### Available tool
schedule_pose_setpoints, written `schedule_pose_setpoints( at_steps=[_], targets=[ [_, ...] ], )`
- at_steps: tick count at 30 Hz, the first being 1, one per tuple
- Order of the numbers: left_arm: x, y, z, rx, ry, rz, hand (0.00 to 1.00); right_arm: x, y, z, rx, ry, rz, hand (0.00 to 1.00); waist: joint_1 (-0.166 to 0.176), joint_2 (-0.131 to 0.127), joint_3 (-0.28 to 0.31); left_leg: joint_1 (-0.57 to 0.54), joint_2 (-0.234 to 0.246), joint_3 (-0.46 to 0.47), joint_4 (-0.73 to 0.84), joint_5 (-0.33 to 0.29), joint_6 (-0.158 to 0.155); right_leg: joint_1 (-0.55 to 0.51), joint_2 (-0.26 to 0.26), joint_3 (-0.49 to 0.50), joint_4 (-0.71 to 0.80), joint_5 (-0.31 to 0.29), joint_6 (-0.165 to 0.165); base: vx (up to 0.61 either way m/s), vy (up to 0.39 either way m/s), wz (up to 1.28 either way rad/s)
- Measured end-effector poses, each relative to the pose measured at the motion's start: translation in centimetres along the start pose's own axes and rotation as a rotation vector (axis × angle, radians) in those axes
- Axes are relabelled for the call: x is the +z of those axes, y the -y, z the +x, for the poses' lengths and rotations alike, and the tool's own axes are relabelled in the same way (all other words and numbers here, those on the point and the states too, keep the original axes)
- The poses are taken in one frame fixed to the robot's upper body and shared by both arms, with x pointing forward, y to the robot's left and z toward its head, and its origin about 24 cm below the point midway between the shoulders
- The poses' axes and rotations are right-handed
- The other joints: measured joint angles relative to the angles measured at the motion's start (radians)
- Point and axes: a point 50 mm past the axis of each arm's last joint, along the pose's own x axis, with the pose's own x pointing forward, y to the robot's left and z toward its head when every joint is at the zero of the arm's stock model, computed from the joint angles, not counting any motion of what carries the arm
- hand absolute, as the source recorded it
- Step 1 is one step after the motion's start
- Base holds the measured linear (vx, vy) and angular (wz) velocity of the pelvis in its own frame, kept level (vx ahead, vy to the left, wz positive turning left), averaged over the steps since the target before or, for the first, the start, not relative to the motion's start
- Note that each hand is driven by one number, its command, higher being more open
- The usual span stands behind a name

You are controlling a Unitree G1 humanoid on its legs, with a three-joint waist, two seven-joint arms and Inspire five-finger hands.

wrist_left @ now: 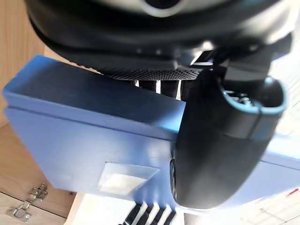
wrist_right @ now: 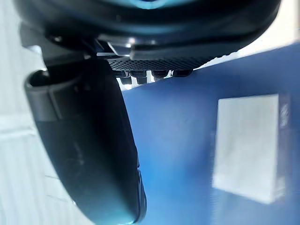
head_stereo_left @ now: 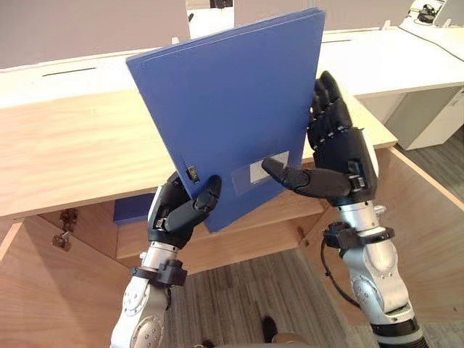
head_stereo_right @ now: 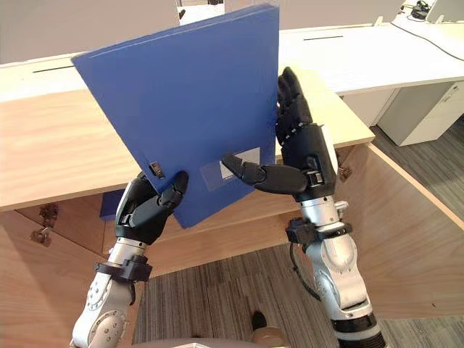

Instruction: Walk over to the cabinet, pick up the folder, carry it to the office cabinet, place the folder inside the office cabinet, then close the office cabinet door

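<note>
The right hand (head_stereo_left: 342,156) is open at the right edge of the blue folder (head_stereo_left: 232,94), which the left hand pinches, thumb on its face and fingers behind, tilted above the open cabinet (head_stereo_left: 72,152), so lowering it inside likely comes next.

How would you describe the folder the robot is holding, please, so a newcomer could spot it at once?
Above the open wooden cabinet, beside the open right hand, the left hand holds a tilted blue folder. Unlike the blue item inside the cabinet, it shows a pale label.
</note>
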Motion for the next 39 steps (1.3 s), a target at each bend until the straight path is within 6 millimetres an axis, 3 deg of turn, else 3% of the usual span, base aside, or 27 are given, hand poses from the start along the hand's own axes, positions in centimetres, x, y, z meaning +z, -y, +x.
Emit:
schedule_pose_setpoints(
  at_steps=[6,20,21,28,36,37,39],
  targets=[
    [-0.2,-0.5,-0.1,0.003,-0.030,0.008,0.00,-0.9,0.5,-0.2,0.021,-0.062,0.028,1.00,0.009,0.025,-0.025,-0.016,-0.007,-0.023,0.006,0.007,0.010,0.001,-0.011,-0.020,-0.002,0.004,0.003,-0.06,-0.031,0.13],
    [0.0,-1.1,0.1,-0.047,-0.082,0.030,0.00,-4.7,2.0,-0.8,0.040,-0.271,0.058,1.00,0.027,0.025,-0.048,-0.004,-0.043,-0.087,-0.102,0.086,0.028,-0.002,-0.036,-0.085,-0.001,0.007,0.007,-0.05,-0.016,0.14],
    [0.0,-1.0,0.1,-0.054,-0.081,0.027,0.00,-4.8,2.1,-0.7,0.037,-0.272,0.059,0.00,0.026,0.025,-0.048,-0.004,-0.044,-0.090,-0.104,0.088,0.030,-0.001,-0.037,-0.087,-0.001,0.007,0.007,-0.02,-0.013,0.07],
    [0.3,-0.2,0.9,-0.127,-0.058,0.007,0.00,-5.3,3.0,0.4,0.034,-0.287,0.077,0.00,0.030,0.022,-0.052,0.001,-0.047,-0.112,-0.122,0.106,0.029,0.004,-0.039,-0.108,0.000,0.007,0.007,-0.04,-0.018,0.09],
    [0.7,-0.6,0.9,-0.132,-0.066,0.020,0.00,-5.3,3.2,0.3,0.062,-0.299,0.096,0.00,0.045,0.017,-0.055,0.000,-0.047,-0.115,-0.126,0.110,0.027,0.004,-0.039,-0.116,0.000,0.007,0.006,-0.02,-0.009,0.01],
    [0.8,-0.7,0.9,-0.125,-0.061,0.021,1.00,-5.3,3.2,0.4,0.068,-0.293,0.101,0.00,0.045,0.015,-0.055,0.000,-0.047,-0.115,-0.126,0.111,0.027,0.004,-0.039,-0.117,0.000,0.007,0.006,0.00,0.000,0.00],
    [1.0,-1.1,1.0,-0.100,-0.045,0.031,1.00,-4.9,2.4,0.6,0.104,-0.261,0.122,0.00,0.045,0.011,-0.055,-0.001,-0.047,-0.116,-0.126,0.112,0.027,0.003,-0.039,-0.118,-0.001,0.007,0.006,0.00,0.000,0.00]
  ],
)
